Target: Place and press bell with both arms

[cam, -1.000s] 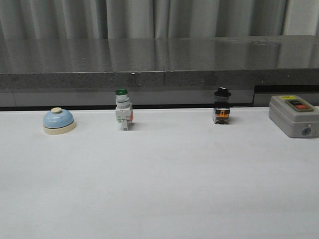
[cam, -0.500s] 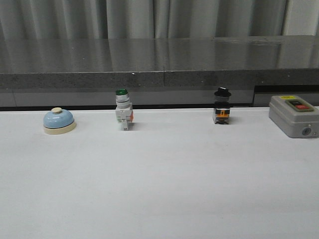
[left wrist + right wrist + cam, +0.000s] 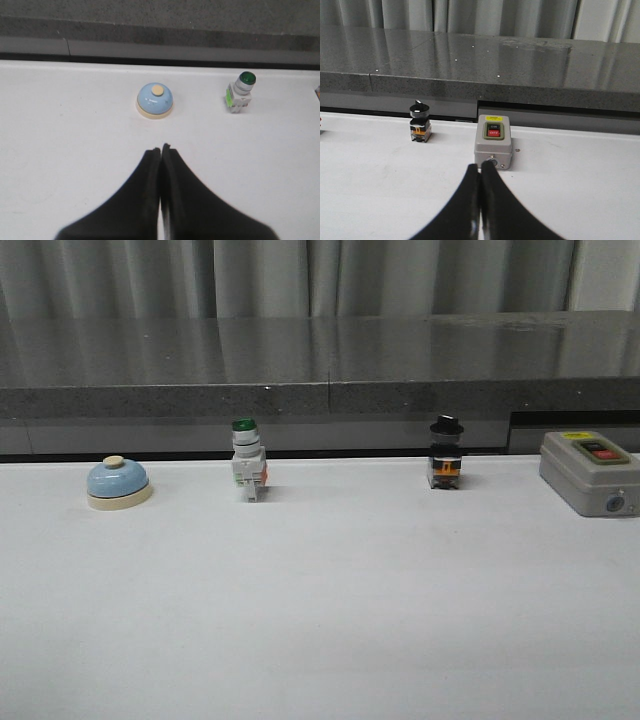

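The light-blue bell (image 3: 118, 483) with cream base and button stands at the far left of the white table, near the back edge. It also shows in the left wrist view (image 3: 155, 100), upright and a short way beyond my left gripper (image 3: 160, 148), which is shut and empty above the table. My right gripper (image 3: 480, 166) is shut and empty, its tips high above the table and well short of a grey switch box (image 3: 493, 142). Neither gripper shows in the front view.
A green-capped white push-button switch (image 3: 246, 459) stands right of the bell, also in the left wrist view (image 3: 240, 90). A black-capped switch (image 3: 446, 452) stands further right. The grey on/off box (image 3: 590, 471) sits at the far right. A dark stone ledge (image 3: 320, 370) runs behind the table.
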`<state>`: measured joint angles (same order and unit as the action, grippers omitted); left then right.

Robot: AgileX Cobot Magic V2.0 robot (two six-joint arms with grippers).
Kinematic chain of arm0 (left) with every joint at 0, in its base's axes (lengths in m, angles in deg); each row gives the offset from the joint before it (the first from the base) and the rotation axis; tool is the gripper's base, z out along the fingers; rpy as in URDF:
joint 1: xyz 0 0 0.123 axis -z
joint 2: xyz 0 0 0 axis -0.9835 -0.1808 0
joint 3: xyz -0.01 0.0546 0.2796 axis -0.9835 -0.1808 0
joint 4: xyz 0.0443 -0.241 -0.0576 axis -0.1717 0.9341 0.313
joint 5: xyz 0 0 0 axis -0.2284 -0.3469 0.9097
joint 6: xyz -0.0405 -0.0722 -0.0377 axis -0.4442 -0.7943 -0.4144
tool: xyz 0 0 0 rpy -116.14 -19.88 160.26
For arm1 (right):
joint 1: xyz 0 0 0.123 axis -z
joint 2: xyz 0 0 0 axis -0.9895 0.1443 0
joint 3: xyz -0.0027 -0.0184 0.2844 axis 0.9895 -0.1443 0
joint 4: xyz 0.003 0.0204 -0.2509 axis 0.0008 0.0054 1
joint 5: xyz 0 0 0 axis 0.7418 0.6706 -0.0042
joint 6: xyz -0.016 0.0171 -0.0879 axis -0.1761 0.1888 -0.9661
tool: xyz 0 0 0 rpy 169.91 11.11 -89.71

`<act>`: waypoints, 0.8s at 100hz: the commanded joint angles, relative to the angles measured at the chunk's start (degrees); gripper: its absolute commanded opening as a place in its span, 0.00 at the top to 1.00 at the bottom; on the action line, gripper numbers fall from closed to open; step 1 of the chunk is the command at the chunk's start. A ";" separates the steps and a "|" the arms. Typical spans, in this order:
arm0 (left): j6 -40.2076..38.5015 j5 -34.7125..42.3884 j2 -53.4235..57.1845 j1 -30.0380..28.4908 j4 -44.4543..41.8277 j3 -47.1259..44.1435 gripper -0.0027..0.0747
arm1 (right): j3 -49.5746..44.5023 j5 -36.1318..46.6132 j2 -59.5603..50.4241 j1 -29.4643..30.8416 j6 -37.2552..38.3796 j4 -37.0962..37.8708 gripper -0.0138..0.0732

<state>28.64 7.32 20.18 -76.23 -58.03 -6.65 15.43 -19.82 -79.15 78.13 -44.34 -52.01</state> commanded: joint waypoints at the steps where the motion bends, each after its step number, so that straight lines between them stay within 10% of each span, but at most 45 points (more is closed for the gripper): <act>1: -0.56 1.86 -2.07 0.31 1.02 2.80 0.99 | 0.75 4.97 -1.01 0.19 -0.16 0.27 0.91; 22: -0.09 0.97 -4.08 0.31 1.02 2.90 0.86 | 0.75 4.97 -1.01 0.19 -0.16 0.27 0.91; 48: 3.43 0.28 -4.08 0.31 0.91 2.90 0.03 | 0.75 4.97 -1.01 0.19 -0.16 0.27 0.91; 80: 3.43 1.09 -4.97 0.31 1.51 3.77 0.12 | 0.75 4.97 -1.01 0.19 -0.16 0.27 0.91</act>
<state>32.01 4.46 15.29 -76.23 -57.82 -5.65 15.43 -19.82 -79.15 78.13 -44.34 -52.01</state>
